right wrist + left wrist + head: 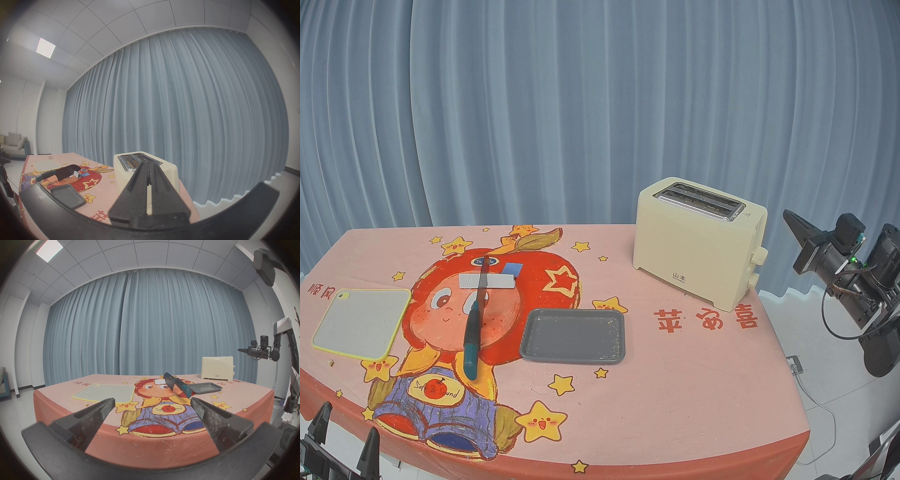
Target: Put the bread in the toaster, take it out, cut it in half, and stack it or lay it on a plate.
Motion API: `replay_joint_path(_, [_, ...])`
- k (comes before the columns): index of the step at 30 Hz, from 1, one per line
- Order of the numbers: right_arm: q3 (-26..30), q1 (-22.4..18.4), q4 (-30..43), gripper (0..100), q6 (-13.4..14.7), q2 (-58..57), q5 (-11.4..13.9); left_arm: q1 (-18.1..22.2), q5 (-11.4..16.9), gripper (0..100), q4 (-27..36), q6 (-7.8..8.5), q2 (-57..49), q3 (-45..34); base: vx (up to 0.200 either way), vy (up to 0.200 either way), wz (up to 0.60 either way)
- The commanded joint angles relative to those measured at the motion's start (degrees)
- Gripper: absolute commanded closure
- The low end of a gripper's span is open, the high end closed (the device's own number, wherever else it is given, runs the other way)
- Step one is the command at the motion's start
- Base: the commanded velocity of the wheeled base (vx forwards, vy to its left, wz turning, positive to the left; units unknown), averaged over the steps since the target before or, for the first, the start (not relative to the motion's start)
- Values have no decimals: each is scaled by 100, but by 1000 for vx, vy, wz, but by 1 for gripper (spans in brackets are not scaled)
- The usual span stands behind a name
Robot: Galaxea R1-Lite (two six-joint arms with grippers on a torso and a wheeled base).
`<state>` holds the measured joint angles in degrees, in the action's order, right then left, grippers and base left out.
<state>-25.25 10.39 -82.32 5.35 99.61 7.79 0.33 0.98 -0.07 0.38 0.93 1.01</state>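
Something tan deep in the slots of the toaster (700,250) is likely the bread (133,162), so lifting out, cutting and plating seem left; the knife (473,325), cutting board (361,322) and grey plate (573,335) lie untouched left of the toaster, the left gripper (152,402) with jaws released, the right gripper (148,164) with jaws clenched empty.

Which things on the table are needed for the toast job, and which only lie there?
For the job: toaster, knife, cutting board, grey tray.
Only lying there: white block under the knife blade, small blue piece beside it.
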Motion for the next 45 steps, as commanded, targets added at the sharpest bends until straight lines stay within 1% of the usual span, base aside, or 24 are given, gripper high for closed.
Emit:
replay_joint_path(1, [11,-10,6,100,1,-12,3,2,-1,0,-1,-3,-84,-101,0,0,0])
replay_joint_path(4, [37,16,6,100,1,-21,3,2,-1,0,-1,-3,-84,-101,0,0,0])
replay_joint_path(7, [81,25,6,100,1,-12,-67,2,-1,0,-1,-3,-84,-101,0,0,0])
replay_joint_path(16, [90,60,15,100,1,-29,-102,2,-1,0,-1,-3,-84,-101,0,0,0])
replay_joint_path(21, [73,60,603,100,1,-293,-102,2,-1,0,-1,6,-84,-101,0,0,0])
replay_joint_path(25, [108,113,744,100,1,-434,-93,2,-1,0,-1,6,-84,-101,0,0,0])
replay_joint_path(45, [108,139,753,100,10,-451,-93,2,8,0,-1,-3,-84,-101,0,0,0])
